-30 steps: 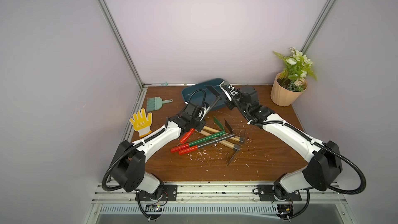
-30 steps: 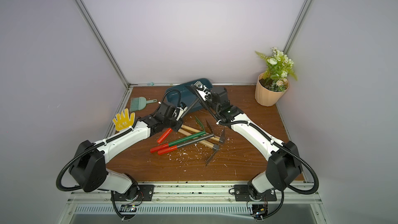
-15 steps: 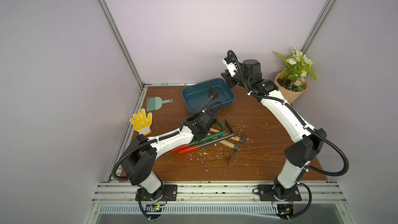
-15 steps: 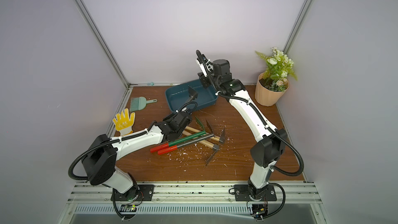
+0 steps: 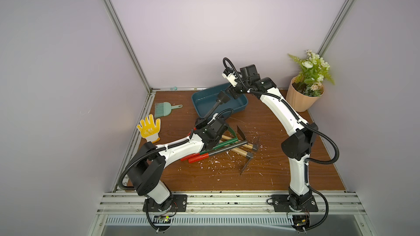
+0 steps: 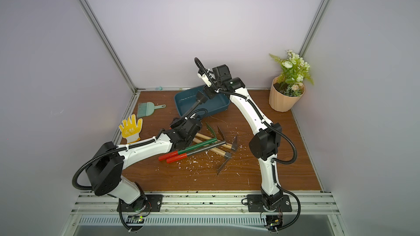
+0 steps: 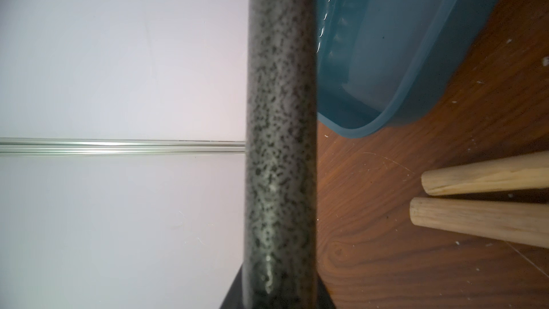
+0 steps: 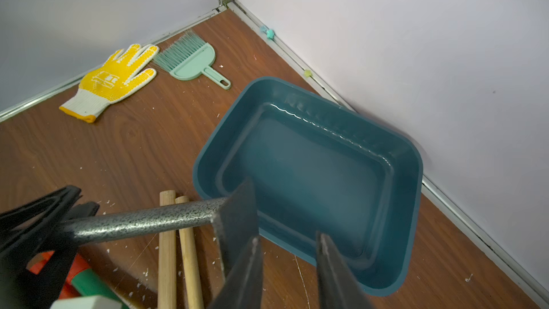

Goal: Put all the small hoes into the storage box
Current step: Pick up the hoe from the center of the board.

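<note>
Over the near corner of the box (image 5: 236,107) I hold the hoe (image 5: 213,107) in my left gripper (image 5: 203,121), which is clamped tight around the lower part of its speckled grey shaft. From that grip the shaft slants up and away from me across the box's rim. Its dark blade hangs above the box's inside. Both top views show the hoe (image 6: 193,107) crossing the rim of the box (image 6: 216,107) this way. From my left wrist the hoe (image 7: 279,144) runs straight through the middle of the view. The box (image 7: 386,54) and two wooden handles (image 7: 481,200) lie beyond it on the table (image 7: 386,218).

My right gripper (image 8: 287,237) hovers above the box too, jaws standing apart with nothing between them. Through the gap I see the near wall and rim of the box (image 8: 326,173) and the brown table top. The hoe (image 8: 142,222) ends with its blade just beside one of my right fingers (image 8: 246,263); whether they touch I cannot tell.

Nearer to me than the box, a pile of tools (image 5: 218,148) with red, green and wooden handles lies on the table among white flecks. A yellow glove (image 5: 148,128) and a green brush (image 5: 164,109) lie by the left wall, apart from the box. A peach pot (image 5: 304,98) with a plant stands in the far right corner.
</note>
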You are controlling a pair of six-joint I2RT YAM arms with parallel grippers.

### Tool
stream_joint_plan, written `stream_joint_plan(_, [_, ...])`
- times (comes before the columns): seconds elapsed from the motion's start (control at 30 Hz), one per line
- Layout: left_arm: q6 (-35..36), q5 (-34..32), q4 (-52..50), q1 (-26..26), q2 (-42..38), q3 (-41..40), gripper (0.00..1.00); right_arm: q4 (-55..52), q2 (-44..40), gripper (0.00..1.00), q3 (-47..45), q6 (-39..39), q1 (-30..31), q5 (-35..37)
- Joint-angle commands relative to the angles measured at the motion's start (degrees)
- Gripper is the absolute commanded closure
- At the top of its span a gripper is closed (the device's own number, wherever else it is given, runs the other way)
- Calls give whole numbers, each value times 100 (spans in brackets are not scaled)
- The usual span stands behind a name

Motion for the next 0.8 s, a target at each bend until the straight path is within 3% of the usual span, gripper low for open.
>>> stream_joint_plan(0.0, [-90,-131,285,-72,-83,209,100,-168,-97,66,285,-207,108,-228])
stream_joint_plan(0.17, [-116,-57,242,-81,10,291,100,-82,-173,66,106,-227,110,-166])
stream_joint_plan(0.3, [-165,33,223,-85,63,288,100,63,-293,67,86,-14,72,465])
stream_joint_plan(0.57, [-262,103,241,-86,181,247,100,515,-918,66,-669,29,-49,-688])
stream_joint_plan(0.77, [-218,155,250,-85,211,365,100,541,-1006,66,-1231,-26,-48,-868])
